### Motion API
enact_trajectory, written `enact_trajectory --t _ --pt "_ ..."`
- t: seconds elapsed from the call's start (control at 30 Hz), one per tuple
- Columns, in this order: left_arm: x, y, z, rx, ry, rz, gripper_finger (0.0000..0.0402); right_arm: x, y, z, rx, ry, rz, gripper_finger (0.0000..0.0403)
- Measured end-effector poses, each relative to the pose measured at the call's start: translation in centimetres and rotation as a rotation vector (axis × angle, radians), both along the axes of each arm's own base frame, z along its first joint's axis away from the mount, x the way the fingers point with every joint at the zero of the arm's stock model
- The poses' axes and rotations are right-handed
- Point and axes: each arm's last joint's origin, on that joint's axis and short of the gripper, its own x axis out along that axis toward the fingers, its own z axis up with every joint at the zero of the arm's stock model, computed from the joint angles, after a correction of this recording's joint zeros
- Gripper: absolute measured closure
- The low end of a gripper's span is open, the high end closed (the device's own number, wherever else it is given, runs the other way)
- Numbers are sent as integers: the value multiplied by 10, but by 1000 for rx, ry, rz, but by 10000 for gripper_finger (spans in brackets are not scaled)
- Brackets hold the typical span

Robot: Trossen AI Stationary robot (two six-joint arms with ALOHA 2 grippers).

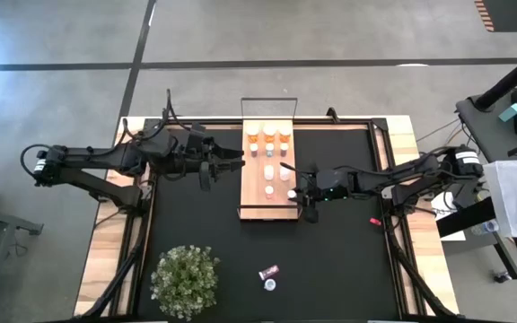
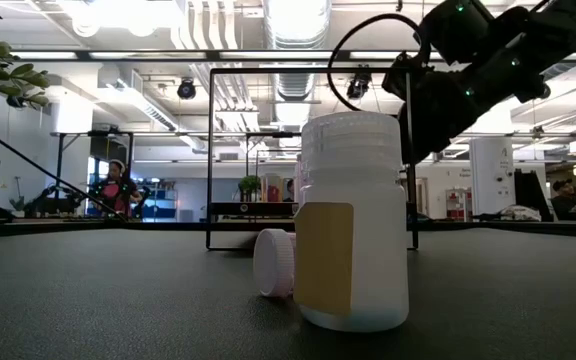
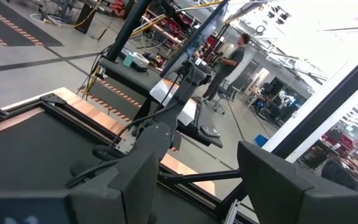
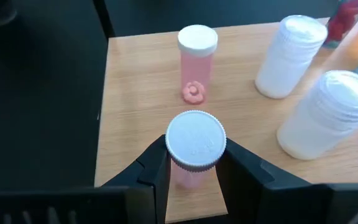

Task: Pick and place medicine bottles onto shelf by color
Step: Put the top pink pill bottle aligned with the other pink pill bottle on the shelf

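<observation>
right gripper [image 4: 194, 165] clamped on ribbed-capped pink cylindrical bottle [image 4: 195, 149], over light wood shelf [image 4: 142, 93]

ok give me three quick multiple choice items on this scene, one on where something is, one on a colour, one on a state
1. Where is the plant?
A. on the shelf
B. on the black mat, at a near corner
C. on the floor

2. What colour is the cap of the bottle in the right claw?
A. white
B. green
C. black

3. What is the state of the right claw?
A. wide open
B. shut on the bottle
C. out of view

Answers: 1 B, the high view shows it on the mat, away from the shelf. 2 A, the right wrist view shows a white cap. 3 B, both fingers press the bottle's sides.
</observation>
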Motion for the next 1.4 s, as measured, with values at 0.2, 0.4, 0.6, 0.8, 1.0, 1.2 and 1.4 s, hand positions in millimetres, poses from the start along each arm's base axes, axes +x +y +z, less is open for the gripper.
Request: enact_trajectory --t 0.2,0.4,0.6,0.8,1.0,1.2,1.4 --pt "0 0 0 1 1 1 199 3 0 -2 3 -17 -1 298" --pt "0 0 0 2 1 2 199 7 -1 -5 -6 -31 -22 298" --pt "0 0 0 2 2 3 199 9 -1 -11 19 -20 -68 298" --pt "0 0 0 2 2 3 199 8 -2 -8 22 -32 -75 298" --pt "0 0 0 2 2 3 199 11 -2 -2 30 -58 -87 292" --pt "0 0 -1 2 4 3 199 12 -2 -1 49 -66 -97 271" --pt "0 0 -1 2 5 3 199 12 -2 -1 67 -69 -103 269"
